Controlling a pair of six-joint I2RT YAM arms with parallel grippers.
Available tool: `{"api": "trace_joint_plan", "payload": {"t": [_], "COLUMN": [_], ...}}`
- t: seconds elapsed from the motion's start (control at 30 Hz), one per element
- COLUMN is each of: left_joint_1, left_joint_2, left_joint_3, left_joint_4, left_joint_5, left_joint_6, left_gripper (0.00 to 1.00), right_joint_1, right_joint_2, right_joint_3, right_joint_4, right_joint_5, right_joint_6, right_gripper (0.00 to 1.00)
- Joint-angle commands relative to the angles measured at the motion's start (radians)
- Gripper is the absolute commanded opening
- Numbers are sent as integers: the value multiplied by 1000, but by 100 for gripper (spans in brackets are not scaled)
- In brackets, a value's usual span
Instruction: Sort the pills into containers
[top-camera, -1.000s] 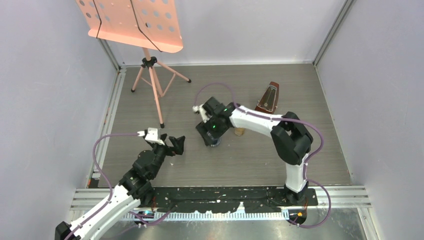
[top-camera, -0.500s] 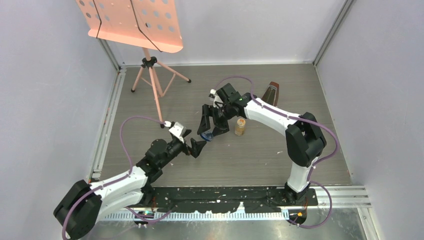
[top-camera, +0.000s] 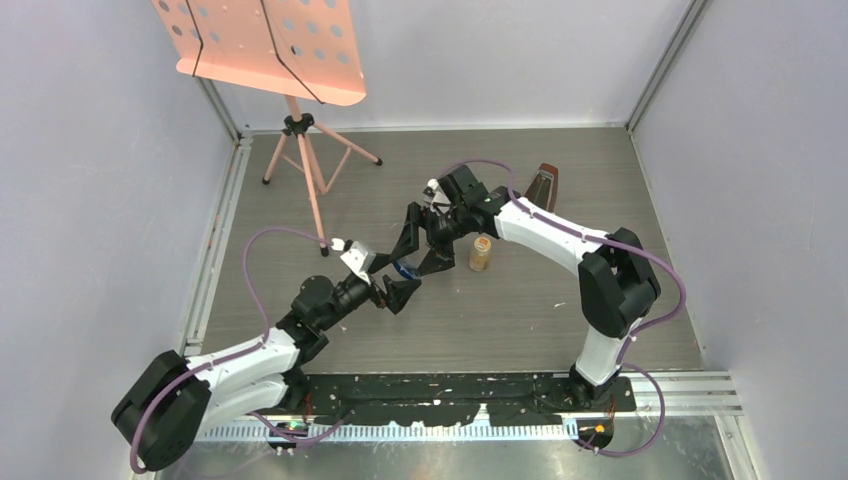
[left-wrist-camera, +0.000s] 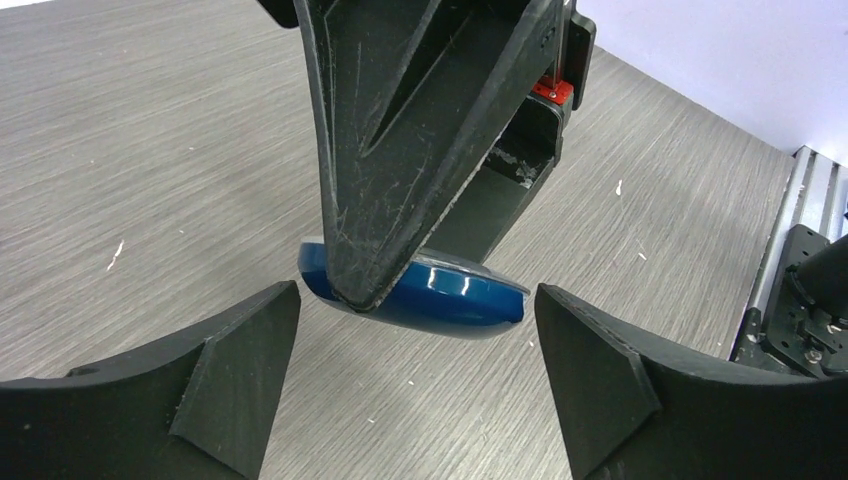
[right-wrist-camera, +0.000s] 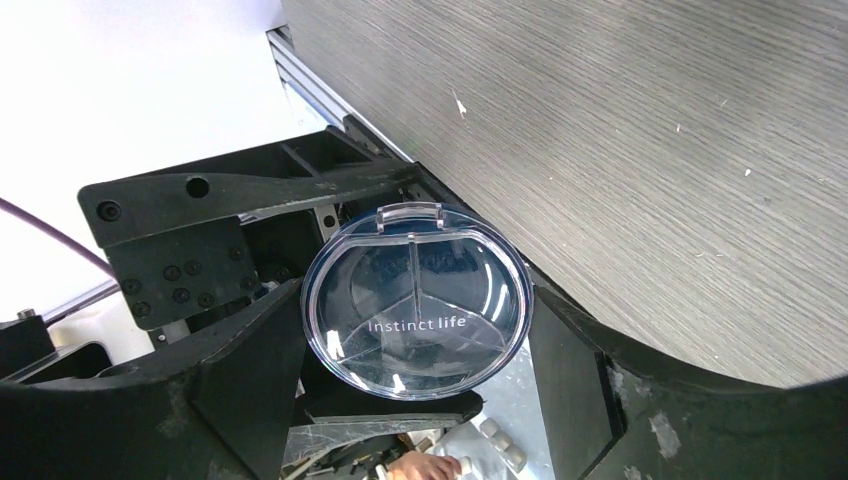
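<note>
We see the blue dish (right-wrist-camera: 417, 300), clear lid on, tilted above the counter (top-camera: 500, 310). It is pinched at its rim between the fingers of the right end effector (top-camera: 418, 258), which was down low a second ago. The left end effector (left-wrist-camera: 417, 300), wide open and empty, has come in from the left to just beside the dish. The amber bottle (top-camera: 481, 252) stands upright nearby.

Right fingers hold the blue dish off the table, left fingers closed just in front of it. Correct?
Not quite: the left fingers are wide open, not closed, as the left wrist view shows. They do face the blue dish. The rest stands: the right fingers hold the dish off the table.
</note>
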Motion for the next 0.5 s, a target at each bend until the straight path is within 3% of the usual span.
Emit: {"api": "trace_joint_plan", "payload": {"t": [0.0,0.2,0.33,0.47], "left_joint_1": [5,27,35,38], "left_joint_2": [-1,-72,-96,-86], "left_joint_3": [29,17,5,1], "left_joint_4": [78,13,-1,7], "left_joint_5": [25,97,98,96], "left_joint_6": [-6,5,5,0], "left_gripper": [89,89,76,71], "right_joint_1": [1,-9,-9,-9], "right_joint_2": [-69,-72,-79,-80], "right_joint_3": [3,-26,-43,-45], "right_joint_4": [41,62,88,107], "right_joint_5": [-51,-63,-66,-69], "right_joint_6": [32,16,19,30], "right_gripper": [49,49,48,47]}}
